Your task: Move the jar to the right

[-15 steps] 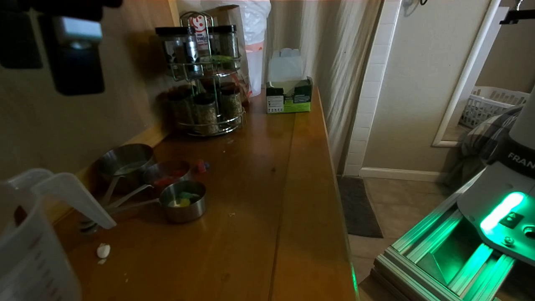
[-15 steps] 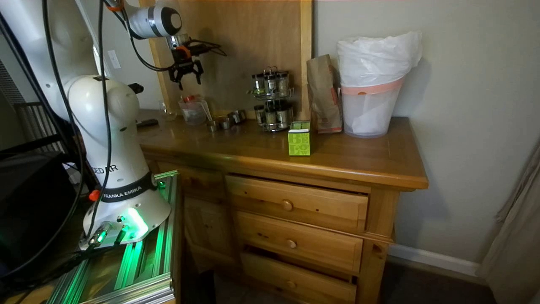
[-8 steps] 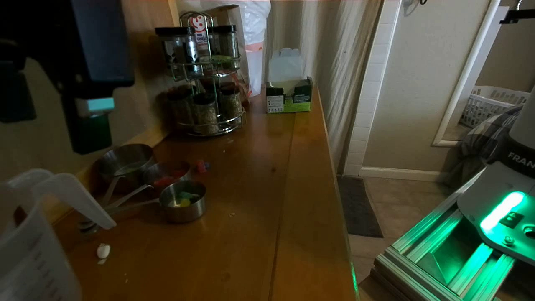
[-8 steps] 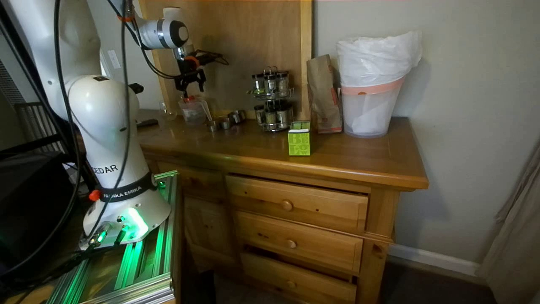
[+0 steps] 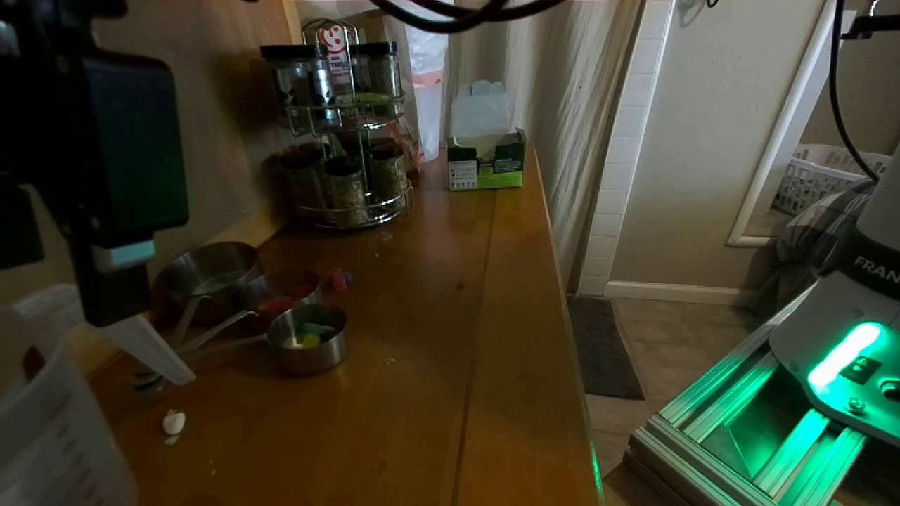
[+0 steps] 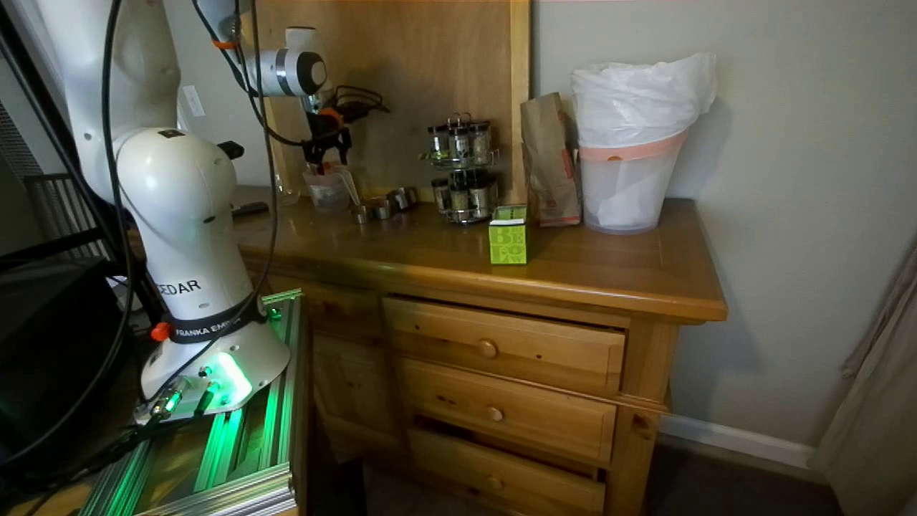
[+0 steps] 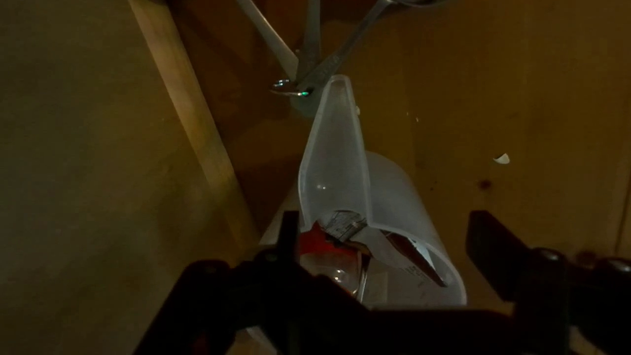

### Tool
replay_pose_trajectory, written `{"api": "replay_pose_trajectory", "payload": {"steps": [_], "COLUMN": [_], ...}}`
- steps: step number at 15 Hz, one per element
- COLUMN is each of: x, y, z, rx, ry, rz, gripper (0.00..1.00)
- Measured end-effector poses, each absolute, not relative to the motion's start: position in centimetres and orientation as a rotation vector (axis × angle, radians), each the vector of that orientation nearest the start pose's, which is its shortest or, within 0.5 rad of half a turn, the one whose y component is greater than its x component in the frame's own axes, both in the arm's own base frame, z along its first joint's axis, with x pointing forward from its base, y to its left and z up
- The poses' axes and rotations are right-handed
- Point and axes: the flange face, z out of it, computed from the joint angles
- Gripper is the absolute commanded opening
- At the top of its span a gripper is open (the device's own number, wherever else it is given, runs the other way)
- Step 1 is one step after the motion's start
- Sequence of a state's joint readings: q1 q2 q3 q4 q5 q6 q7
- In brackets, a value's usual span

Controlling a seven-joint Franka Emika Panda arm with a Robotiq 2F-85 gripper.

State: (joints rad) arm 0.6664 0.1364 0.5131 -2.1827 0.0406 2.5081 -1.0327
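Jar [image 6: 329, 192], translucent plastic with a long pale handle, stood upright on the brown wooden dresser top [image 6: 423, 247], just beside the ringed handle ends of three round steel measuring cups [image 5: 309, 358]. Took that jug-like one as the task's; a guess, based on the arm's position.

Black two-finger gripper [image 7: 384, 221] hung over the cups' handle-end side, above the jar. Fingers spread wide, nothing held. One was outside the jar's wall; the other overlapped the opposite wall as seen from the wrist. Contact: couldn't tell, too dark.

Progress: approach looked mostly done. Grip, shift, set-down, release: none done.

Left to do, my read: centre over the jar, descend, close, carry, let go. If "right" meant past the cups' bowls, toward the two-tier chrome wire spice rack [image 6: 458, 165], a flat slide risked hitting the cups; a lift looked safer.
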Motion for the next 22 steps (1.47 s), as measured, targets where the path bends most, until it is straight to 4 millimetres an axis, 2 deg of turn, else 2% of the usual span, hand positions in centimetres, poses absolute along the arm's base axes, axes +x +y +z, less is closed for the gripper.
{"api": "replay_pose_trajectory", "payload": {"steps": [7, 9, 12, 15, 17, 19, 20, 22], "x": [22.5, 22.7, 23.0, 23.3, 23.4, 23.5, 23.5, 23.6], "y": [53.0, 53.2, 53.7, 54.2, 54.4, 54.5, 54.6, 54.8], "z": [34.6, 34.6, 34.6, 34.5, 34.1, 33.8, 33.7, 33.6], "rx": [1.468, 1.446, 1.428, 1.417, 1.41, 1.403, 1.401, 1.397], "ry": [2.86, 2.855, 2.842, 2.836, 2.838, 2.842, 2.844, 2.848], "rz": [0.328, 0.331, 0.353, 0.362, 0.356, 0.352, 0.351, 0.35], "gripper": [0.85, 0.8, 0.65, 0.66, 0.73, 0.72, 0.49, 0.4]}}
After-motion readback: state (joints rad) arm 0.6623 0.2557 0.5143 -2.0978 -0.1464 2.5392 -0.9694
